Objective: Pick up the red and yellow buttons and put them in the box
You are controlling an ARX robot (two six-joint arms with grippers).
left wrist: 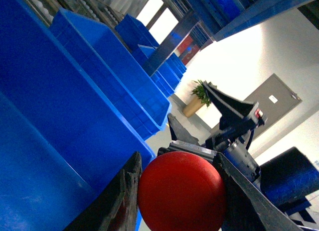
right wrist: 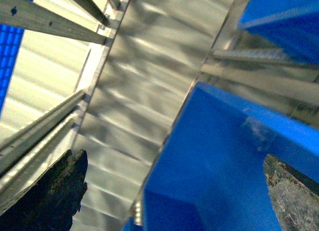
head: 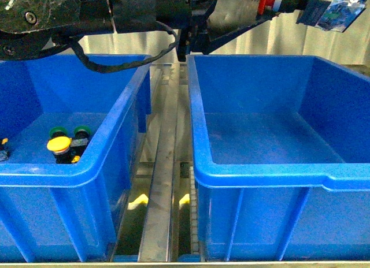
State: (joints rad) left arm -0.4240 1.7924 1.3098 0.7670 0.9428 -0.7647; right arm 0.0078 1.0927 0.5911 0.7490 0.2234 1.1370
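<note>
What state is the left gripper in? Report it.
Shut on the red button: fingers of the left gripper flank its cap on both sides.

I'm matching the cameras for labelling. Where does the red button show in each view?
Front view: not visible.
Left wrist view: the red button fills the foreground, clamped between the fingers of the left gripper.
Right wrist view: not in it.
Shared landmark: blue bins show in all three views.

The box [head: 260,175] lies open above, apparently unobstructed.
</note>
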